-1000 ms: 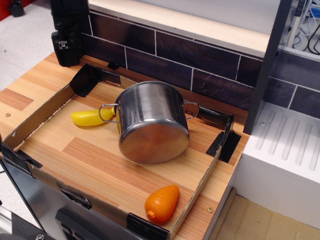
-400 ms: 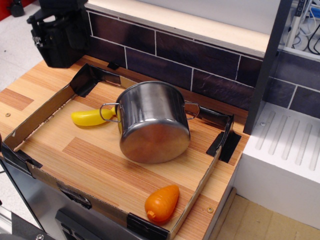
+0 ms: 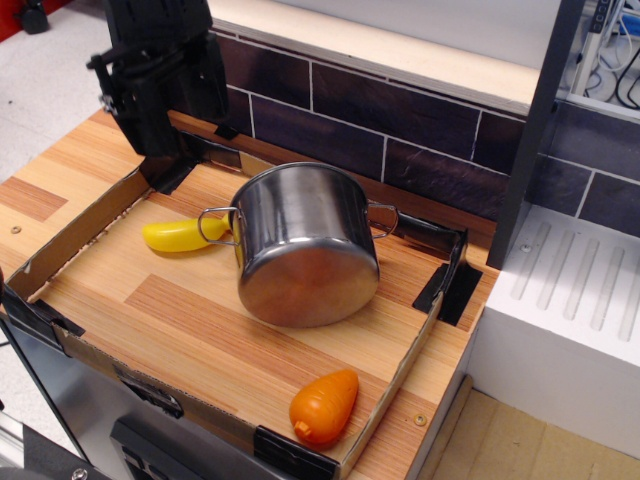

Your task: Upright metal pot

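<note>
The metal pot (image 3: 305, 243) is a shiny steel cylinder with two wire loop handles. It lies tipped over in the middle of the cardboard tray (image 3: 80, 230), its flat base facing the camera and front right. My black gripper (image 3: 160, 90) hangs at the back left, above the tray's far left corner, well apart from the pot. Its fingers are dark and I cannot tell whether they are open or shut.
A yellow toy vegetable (image 3: 180, 235) lies just left of the pot, touching its left handle. An orange toy carrot (image 3: 325, 405) lies at the tray's front right corner. A dark tiled wall (image 3: 400, 130) runs behind. A white sink unit (image 3: 570, 320) stands at the right.
My gripper has moved right and down, from the far back left corner toward the tray's far left corner. The pot and toys have not moved.
</note>
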Robot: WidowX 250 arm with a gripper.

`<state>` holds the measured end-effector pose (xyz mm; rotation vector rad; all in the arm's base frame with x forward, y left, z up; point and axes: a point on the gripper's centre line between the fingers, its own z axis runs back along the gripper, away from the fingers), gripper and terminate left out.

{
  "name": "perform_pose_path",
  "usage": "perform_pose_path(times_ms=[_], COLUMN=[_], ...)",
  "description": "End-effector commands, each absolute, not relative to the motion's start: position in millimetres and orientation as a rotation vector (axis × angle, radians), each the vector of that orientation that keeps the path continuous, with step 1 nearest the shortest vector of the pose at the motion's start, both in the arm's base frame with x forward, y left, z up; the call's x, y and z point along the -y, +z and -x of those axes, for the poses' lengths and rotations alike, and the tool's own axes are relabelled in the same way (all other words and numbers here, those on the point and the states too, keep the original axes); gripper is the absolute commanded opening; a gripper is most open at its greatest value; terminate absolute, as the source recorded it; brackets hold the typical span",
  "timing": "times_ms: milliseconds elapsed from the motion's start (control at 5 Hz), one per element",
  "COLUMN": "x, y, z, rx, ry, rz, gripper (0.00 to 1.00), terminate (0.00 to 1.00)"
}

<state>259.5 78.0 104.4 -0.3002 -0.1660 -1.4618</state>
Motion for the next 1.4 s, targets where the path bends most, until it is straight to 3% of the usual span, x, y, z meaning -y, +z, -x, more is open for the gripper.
perform_pose_path(times_ms=[0,600,1000,1200], x=[-67.7,-53.2,-51.8,-49.8], y=[95.2,56.0,53.3,53.9], z=[-254.9,-257.7,-254.8,-254.7], rx=[0.167,0.073,0.027,0.024], ry=[-1.446,-1.427,-1.525,-1.544], rz=[0.356,0.458,0.578,0.582], gripper=[1.00,1.00,1.00,1.00], terminate=[0.00,0.00,0.00,0.00])
